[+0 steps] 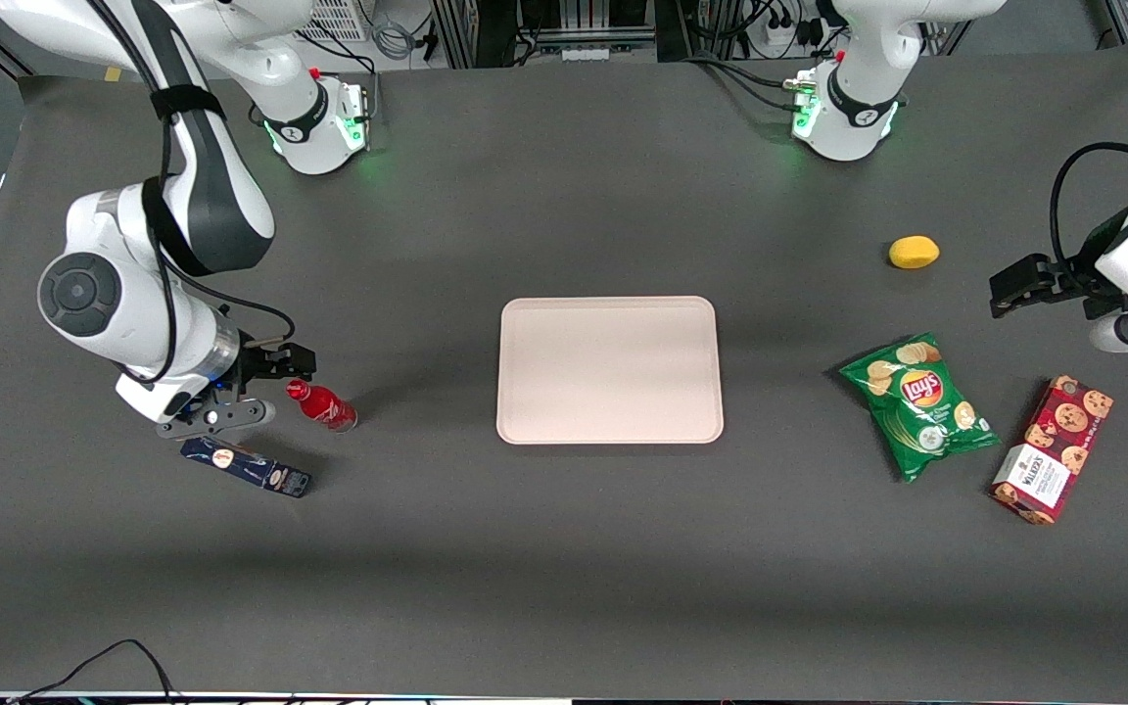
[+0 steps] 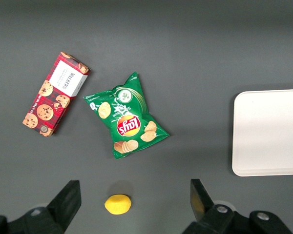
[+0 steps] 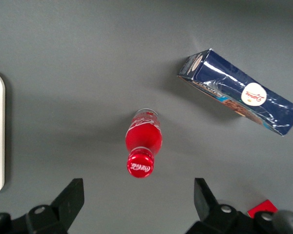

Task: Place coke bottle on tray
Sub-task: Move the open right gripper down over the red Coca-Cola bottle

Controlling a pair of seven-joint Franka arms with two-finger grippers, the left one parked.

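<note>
Upright red coke bottle (image 3: 143, 142), red cap, below open-fingered gripper (image 3: 136, 204).

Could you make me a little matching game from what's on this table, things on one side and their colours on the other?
Things:
1. coke bottle, just in front of the open gripper
2. tray
3. chip bag
4. lemon

Colours:
A. yellow
B. red
C. pale pinkish-beige
D. green

Pairs: 1-B, 2-C, 3-D, 4-A

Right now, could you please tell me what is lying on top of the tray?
Nothing lies on the tray; its whole surface shows bare. The coke bottle stands on the table, under the open pincer.
</note>
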